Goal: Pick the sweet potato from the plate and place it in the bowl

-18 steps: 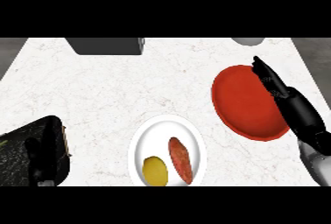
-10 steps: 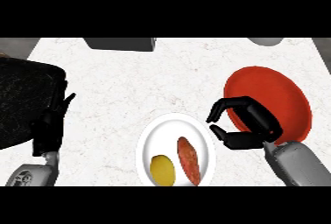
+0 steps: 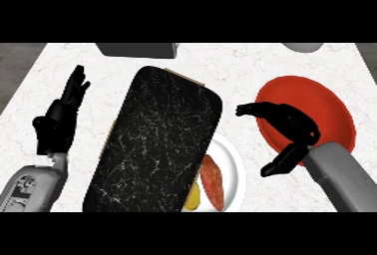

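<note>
The orange-brown sweet potato [image 3: 213, 182] lies on the white plate [image 3: 235, 167] at the lower middle, beside a yellow item [image 3: 193, 199]. To the right sits the red bowl [image 3: 320, 107], holding nothing. My right hand [image 3: 298, 132] hovers over the bowl's left rim, just right of the plate, with fingers bent, thumb spread wide and nothing in it. It does not touch the sweet potato. My left hand [image 3: 59, 119] rests at the left, open with fingers up. A large dark speckled slab [image 3: 158, 144] hides the plate's left half.
A grey box [image 3: 137, 49] stands at the counter's back edge. A grey rounded object [image 3: 303, 47] sits at the back right. The dark slab takes up the counter's middle, between my two hands.
The dark slab has moved from the left edge to the middle and now covers part of the plate. My right hand swung from over the bowl toward the plate, its fingers bending. The left hand rose.
</note>
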